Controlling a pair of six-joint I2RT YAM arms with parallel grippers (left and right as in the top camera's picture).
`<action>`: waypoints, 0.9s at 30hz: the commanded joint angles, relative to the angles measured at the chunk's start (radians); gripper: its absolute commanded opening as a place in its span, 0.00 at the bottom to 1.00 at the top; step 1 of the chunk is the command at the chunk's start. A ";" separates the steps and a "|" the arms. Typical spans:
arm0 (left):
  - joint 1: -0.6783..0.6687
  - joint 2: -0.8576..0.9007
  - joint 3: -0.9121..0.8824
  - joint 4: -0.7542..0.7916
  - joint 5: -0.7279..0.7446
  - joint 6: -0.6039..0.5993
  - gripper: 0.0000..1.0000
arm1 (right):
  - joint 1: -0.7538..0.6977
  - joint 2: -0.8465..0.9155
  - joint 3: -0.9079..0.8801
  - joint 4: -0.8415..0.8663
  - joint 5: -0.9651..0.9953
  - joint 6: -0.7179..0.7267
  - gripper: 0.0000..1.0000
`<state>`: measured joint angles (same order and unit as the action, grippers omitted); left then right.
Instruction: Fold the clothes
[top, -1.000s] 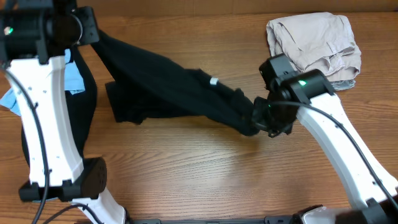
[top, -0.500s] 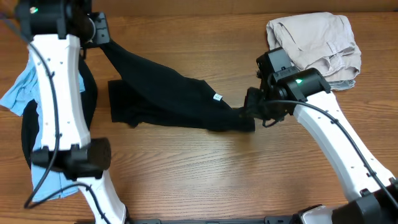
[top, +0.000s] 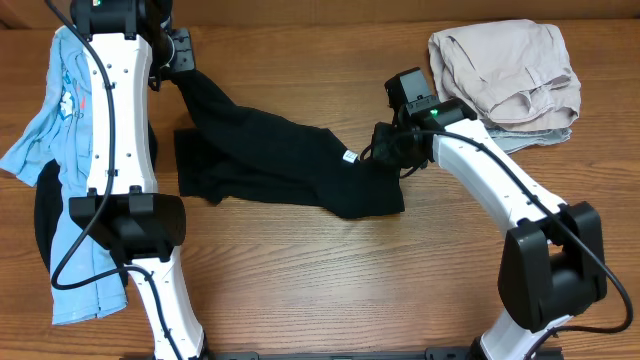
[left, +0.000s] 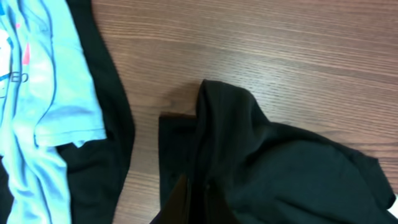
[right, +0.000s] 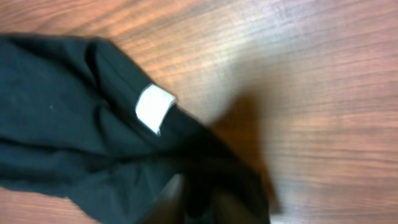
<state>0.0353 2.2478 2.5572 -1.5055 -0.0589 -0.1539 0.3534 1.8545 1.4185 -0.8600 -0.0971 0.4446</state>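
A black garment (top: 270, 165) lies stretched across the middle of the table, with a small white tag (top: 350, 157). My left gripper (top: 183, 62) is shut on its far left end and holds it raised; in the left wrist view the black garment (left: 273, 162) hangs from the jaws (left: 198, 202). My right gripper (top: 385, 148) is opening at its right end; in the right wrist view the black garment (right: 68, 124) and its tag (right: 154, 108) show above the jaws (right: 199, 199).
A folded beige garment (top: 505, 70) sits at the back right. A light blue shirt (top: 60, 150) and another dark garment (top: 45, 215) lie at the left edge, also in the left wrist view (left: 37, 93).
Both arms have moved down toward the table. The left gripper lowered its end; the right gripper pulled its end left and back. The garment now lies lower and flatter.
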 joint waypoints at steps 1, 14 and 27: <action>0.000 0.017 0.002 0.013 0.034 0.016 0.04 | -0.036 -0.014 0.024 0.035 0.006 -0.009 0.47; -0.002 0.017 0.002 0.010 0.034 0.016 0.04 | -0.117 -0.014 -0.016 -0.304 -0.063 -0.056 0.78; -0.003 0.017 0.002 0.010 0.034 0.016 0.04 | -0.035 -0.014 -0.222 -0.069 -0.167 -0.140 0.75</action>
<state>0.0345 2.2501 2.5572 -1.4960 -0.0376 -0.1539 0.3084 1.8561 1.2324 -0.9520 -0.2375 0.3393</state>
